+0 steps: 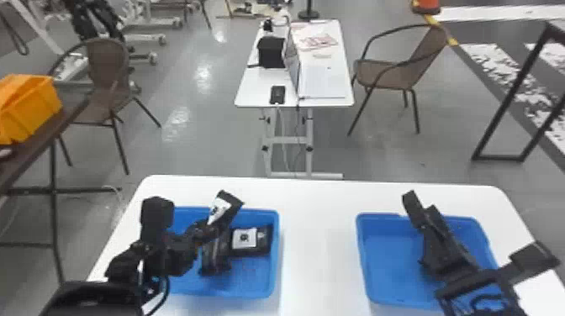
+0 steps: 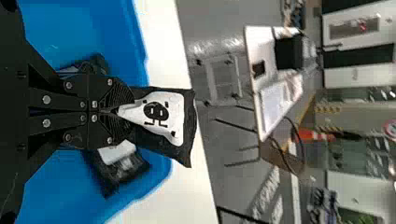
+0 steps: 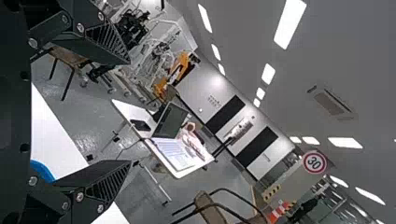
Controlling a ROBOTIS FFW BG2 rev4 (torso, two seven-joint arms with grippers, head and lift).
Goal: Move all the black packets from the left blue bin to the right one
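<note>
Black packet: pinched at its crumpled end in the closed left gripper, seemingly lifted above the left blue bin. Directly ahead of the fingertips, with long axis running on from them: in the head view, slanting away from the robot and toward its right, free end across the far rim.

Right blue bin off to the robot's right, beyond a white strip of worktop. Nearer to the right arm by position, yet best reached with the left, already loaded. Called for next, by the look of things: a sideways carry to the right, high enough to pass both facing rims, with allowance for the overhanging free end.

Right gripper spread wide, unloaded, with its arm slanting across the right half of the destination bin in the head view. Best opening for release, then: the bare floor on that bin's left side, well short of the right arm. Too far over, likely to knock against it; too low, likely to snag on a rim.

Down in the left bin, lying side by side: a labelled packet and a darker packet, both for later trips.
</note>
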